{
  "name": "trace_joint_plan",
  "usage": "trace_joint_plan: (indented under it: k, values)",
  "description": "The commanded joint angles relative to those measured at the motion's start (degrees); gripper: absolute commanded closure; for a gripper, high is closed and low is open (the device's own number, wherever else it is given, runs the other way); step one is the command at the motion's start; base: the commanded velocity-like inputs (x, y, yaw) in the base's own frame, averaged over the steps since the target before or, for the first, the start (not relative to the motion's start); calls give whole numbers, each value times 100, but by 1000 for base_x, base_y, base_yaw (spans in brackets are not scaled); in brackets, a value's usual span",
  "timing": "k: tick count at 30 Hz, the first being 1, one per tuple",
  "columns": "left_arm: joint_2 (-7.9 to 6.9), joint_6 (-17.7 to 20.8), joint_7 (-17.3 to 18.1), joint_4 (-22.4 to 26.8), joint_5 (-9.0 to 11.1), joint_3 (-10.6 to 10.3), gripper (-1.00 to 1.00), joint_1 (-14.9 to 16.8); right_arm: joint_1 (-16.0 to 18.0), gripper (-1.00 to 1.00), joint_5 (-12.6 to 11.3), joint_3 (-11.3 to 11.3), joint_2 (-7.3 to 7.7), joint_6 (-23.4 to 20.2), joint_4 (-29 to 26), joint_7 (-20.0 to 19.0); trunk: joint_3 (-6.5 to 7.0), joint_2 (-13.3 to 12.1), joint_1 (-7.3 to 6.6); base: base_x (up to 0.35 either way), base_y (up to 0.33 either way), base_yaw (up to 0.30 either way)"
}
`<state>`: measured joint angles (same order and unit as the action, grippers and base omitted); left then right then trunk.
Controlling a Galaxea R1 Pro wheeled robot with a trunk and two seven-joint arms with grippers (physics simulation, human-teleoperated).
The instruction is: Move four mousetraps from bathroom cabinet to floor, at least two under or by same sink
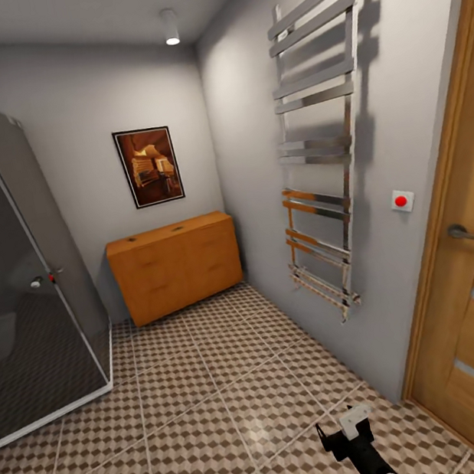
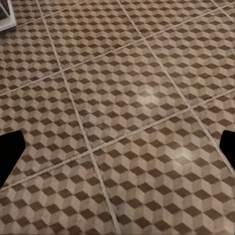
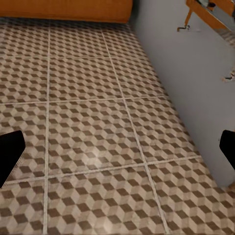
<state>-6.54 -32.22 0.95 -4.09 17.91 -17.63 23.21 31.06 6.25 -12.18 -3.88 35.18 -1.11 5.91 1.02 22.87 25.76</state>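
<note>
Cabinet (image 1: 176, 267) is seen against the far wall, on the bathroom floor (image 1: 218, 396). Right gripper (image 1: 346, 435) is held low over the tiles. Both grippers' fingers are spread apart, with nothing gripped.

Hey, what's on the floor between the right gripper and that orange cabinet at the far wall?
Nothing but patterned floor tiles: in the head view the stretch from the right gripper to the cabinet is bare. The right wrist view shows the same.
</note>
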Motion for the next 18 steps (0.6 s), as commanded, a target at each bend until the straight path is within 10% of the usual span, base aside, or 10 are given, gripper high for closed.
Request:
trace_joint_plan:
  k: [1,18]
  values:
    - [3,-30,10,-22,46,-48,-100,8,1,-100,61,-17,0,7,6,60,-2,5,2,0,0,255]
    - [3,-30,10,-22,46,-48,-100,8,2,-100,61,-20,1,7,6,62,-2,5,2,0,0,255]
